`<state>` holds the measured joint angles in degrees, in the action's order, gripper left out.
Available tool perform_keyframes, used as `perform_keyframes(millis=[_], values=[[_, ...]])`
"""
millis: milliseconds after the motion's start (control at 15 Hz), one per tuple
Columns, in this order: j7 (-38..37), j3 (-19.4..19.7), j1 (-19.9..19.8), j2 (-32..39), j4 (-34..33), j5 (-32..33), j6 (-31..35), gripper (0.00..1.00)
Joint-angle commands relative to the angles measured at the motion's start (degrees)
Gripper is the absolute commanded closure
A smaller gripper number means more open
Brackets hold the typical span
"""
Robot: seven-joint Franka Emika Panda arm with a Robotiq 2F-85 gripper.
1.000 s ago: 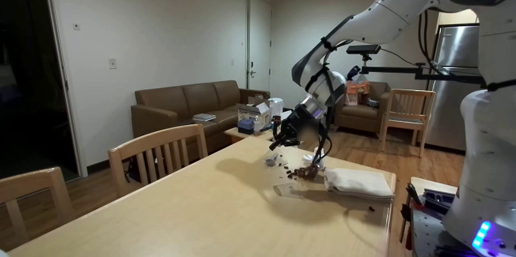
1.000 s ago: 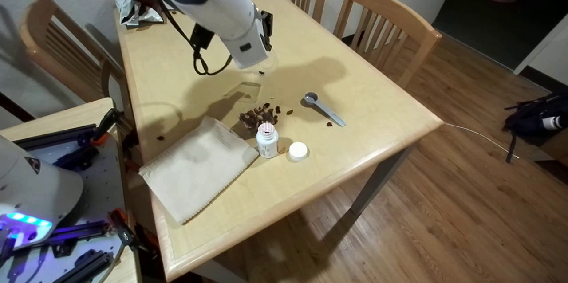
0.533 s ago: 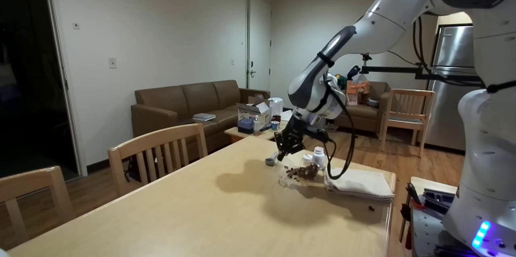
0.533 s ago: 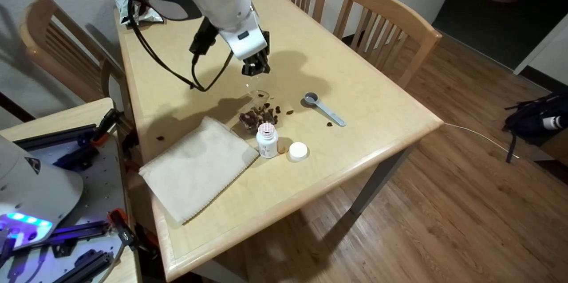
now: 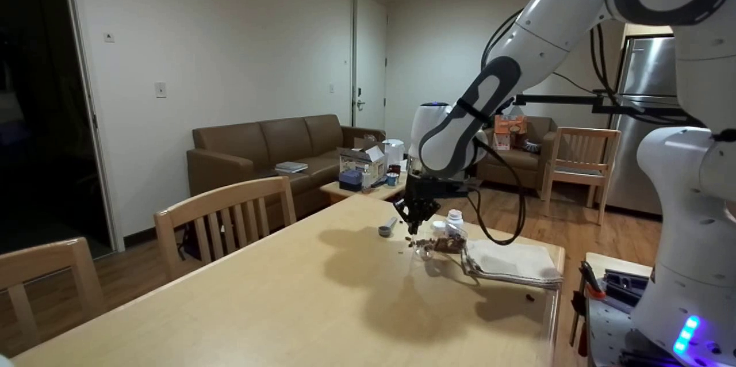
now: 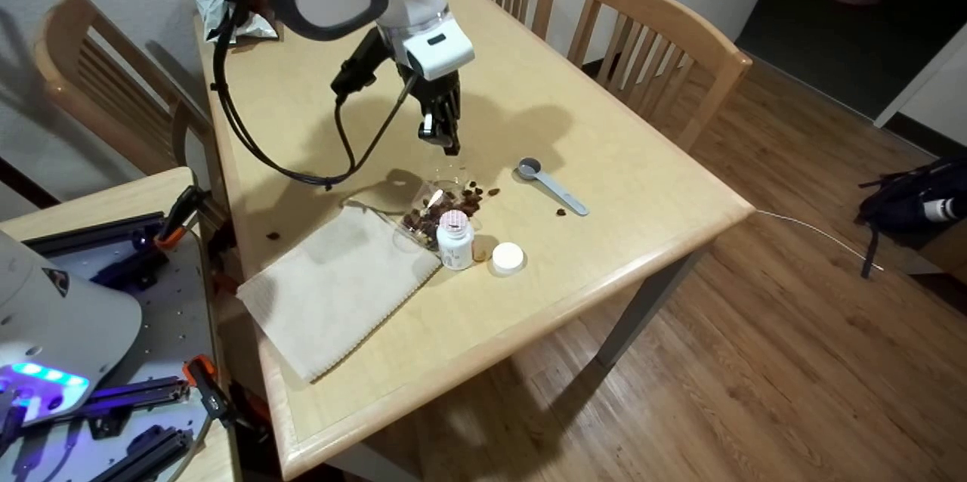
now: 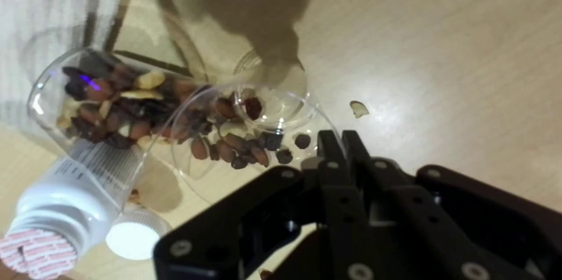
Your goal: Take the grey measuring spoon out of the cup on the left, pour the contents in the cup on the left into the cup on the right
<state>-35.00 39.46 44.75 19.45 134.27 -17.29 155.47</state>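
Observation:
My gripper is starting to open on the thin rim of a clear cup; it hangs just under the fingers in both exterior views. A second clear cup appears to lie on its side, holding dark nuts and raisins, some of them spread on the table under the first cup. The nuts also show in both exterior views. The grey measuring spoon lies on the table apart from both cups and is out of the wrist view. Whether the cups touch is unclear.
A white bottle stands against the nuts, with its white cap beside it. A folded beige cloth lies along the near table edge. A few loose raisins are scattered about. A chip bag stands at the far corner.
My gripper has turned to point downward and come lower, bringing the held cup down close to the nuts. The nuts and their cup look shifted slightly toward the cloth.

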Motion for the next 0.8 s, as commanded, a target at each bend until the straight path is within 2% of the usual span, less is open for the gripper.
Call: perform_keyframes(millis=[0, 67, 267, 600, 667, 733], values=[[-7.83, -2.29, -2.68, -1.79, -3.93, 12.22, -6.84, 0.61], [-8.74, -3.26, -3.24, -2.31, -4.78, 14.11, -8.14, 0.54], [-11.57, -11.74, -9.59, -4.57, -7.1, 18.19, -9.62, 0.35], [-16.25, -24.14, -18.37, -7.48, -9.5, 25.63, -6.76, 0.03], [-17.73, -26.07, -19.66, -7.77, -10.23, 26.98, -5.52, 0.0], [-16.18, -28.05, -22.29, -6.43, -9.97, 26.07, -6.77, 0.15]])
